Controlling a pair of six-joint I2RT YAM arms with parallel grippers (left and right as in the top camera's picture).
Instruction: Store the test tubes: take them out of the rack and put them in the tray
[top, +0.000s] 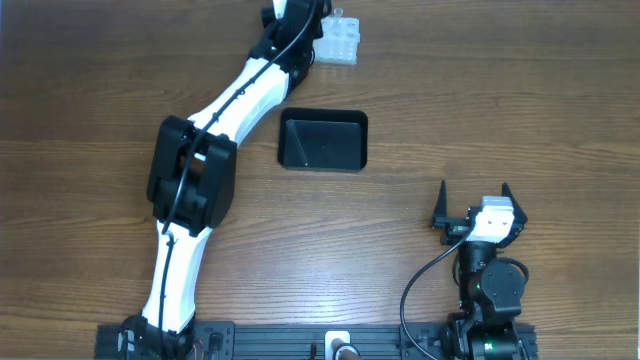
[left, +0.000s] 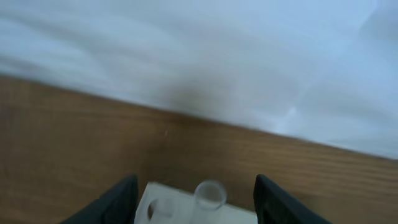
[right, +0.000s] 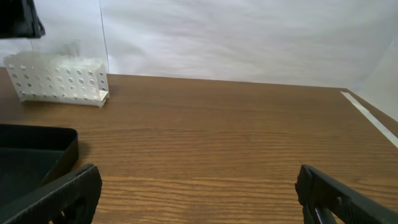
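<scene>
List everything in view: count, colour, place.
rack: one, white, perforated, at the table's far edge
test tube: one seen clearly, clear, upright in the rack
tray: one, black, mid-table, nearer than the rack
table: one, brown wood
backdrop: one, white, behind the table
left gripper: one, black, open, over the rack
right gripper: one, black, open, near its own base
</scene>
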